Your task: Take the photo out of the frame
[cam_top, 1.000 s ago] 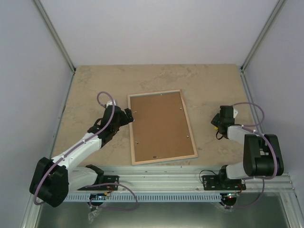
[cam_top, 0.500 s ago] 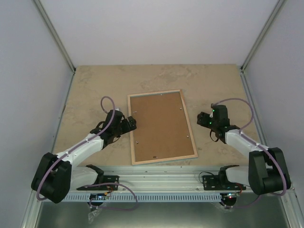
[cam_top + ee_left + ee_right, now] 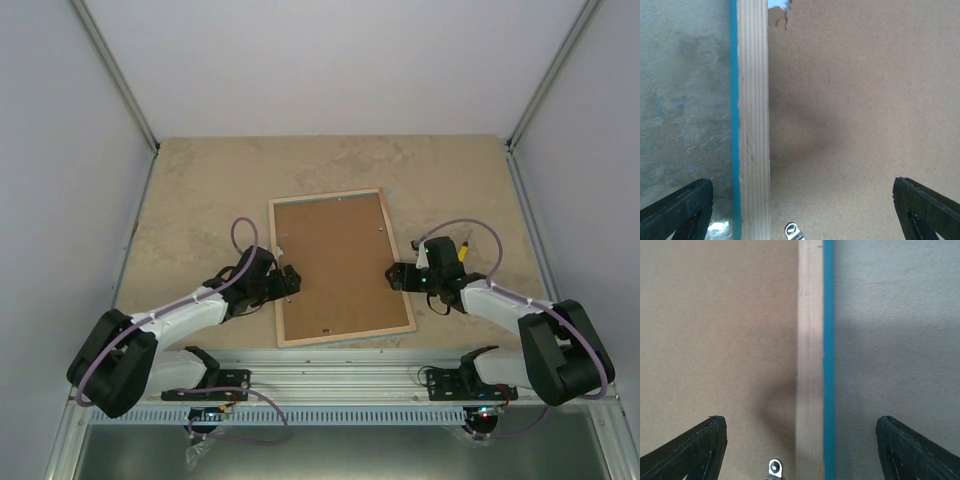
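Both arms have swung inward since a second ago: the left gripper [image 3: 288, 279] now hangs over the left rail of the frame [image 3: 325, 196] and the right gripper [image 3: 398, 276] over its right rail, each with jaws spread wide and gripping nothing. The frame lies back-up in the middle of the table [image 3: 200, 190] (brown backing [image 3: 340, 265] uppermost, seated inside it), so the photo is hidden from view.

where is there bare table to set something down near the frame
The widest bare table is the far strip between the frame and the back wall, plus both far corners. Crowded: the frame's two long sides, where the left gripper and right gripper straddle its edges, and the thin near strip by the rail.
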{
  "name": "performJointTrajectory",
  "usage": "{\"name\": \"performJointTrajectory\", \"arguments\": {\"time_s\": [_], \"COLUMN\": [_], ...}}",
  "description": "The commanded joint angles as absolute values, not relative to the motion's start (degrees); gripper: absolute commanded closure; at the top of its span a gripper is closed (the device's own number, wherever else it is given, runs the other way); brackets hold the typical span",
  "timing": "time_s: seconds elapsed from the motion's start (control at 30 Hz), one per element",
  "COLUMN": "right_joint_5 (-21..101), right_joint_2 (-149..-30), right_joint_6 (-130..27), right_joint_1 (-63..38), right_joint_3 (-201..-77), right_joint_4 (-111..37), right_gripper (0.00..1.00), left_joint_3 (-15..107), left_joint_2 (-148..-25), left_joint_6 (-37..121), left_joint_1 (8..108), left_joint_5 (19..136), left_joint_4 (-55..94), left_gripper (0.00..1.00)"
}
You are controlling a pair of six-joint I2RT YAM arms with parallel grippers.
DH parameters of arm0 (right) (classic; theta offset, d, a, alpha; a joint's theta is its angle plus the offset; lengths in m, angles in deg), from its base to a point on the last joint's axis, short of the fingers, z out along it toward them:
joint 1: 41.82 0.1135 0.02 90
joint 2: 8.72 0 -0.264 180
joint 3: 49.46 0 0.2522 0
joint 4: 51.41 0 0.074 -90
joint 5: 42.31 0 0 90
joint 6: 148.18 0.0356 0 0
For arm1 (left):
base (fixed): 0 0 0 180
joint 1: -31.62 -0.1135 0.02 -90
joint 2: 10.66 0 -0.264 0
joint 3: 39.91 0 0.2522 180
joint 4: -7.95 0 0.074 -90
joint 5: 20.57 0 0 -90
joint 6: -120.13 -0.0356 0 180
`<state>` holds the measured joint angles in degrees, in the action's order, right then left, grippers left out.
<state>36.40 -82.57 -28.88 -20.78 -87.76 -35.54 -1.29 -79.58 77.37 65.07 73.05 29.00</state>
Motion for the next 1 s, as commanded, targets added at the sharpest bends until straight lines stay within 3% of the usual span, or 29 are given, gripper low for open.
{"name": "performJointTrajectory", "arguments": {"time_s": [0.0,0.47,0.8,0.97], "right_joint_5": [32.0,28.8,33.1,35.9], "right_joint_2": [-83.1,-95.6,-107.7,-110.1], "right_joint_6": [-29.3,-27.9,-28.9,-29.9], "right_joint_1": [-19.8,-18.7,-19.1,-19.5], "right_joint_3": [-86.3,-93.8,-106.9,-110.3], "right_joint_4": [-36.8,-45.6,-44.3,-42.1], "right_gripper": [0.18,0.17,0.14,0.11], "left_joint_3": [-1.8,4.8,16.4,19.1], "left_joint_2": [-80.6,-91.9,-106.0,-106.9], "left_joint_6": [78.6,77.8,72.1,70.2], "left_joint_1": [65.7,65.1,57.9,57.3], "left_joint_5": [74.3,75.6,74.4,71.9], "left_joint_4": [27.1,18.5,19.6,23.1], "left_gripper": [0.00,0.00,0.00,0.00]}}
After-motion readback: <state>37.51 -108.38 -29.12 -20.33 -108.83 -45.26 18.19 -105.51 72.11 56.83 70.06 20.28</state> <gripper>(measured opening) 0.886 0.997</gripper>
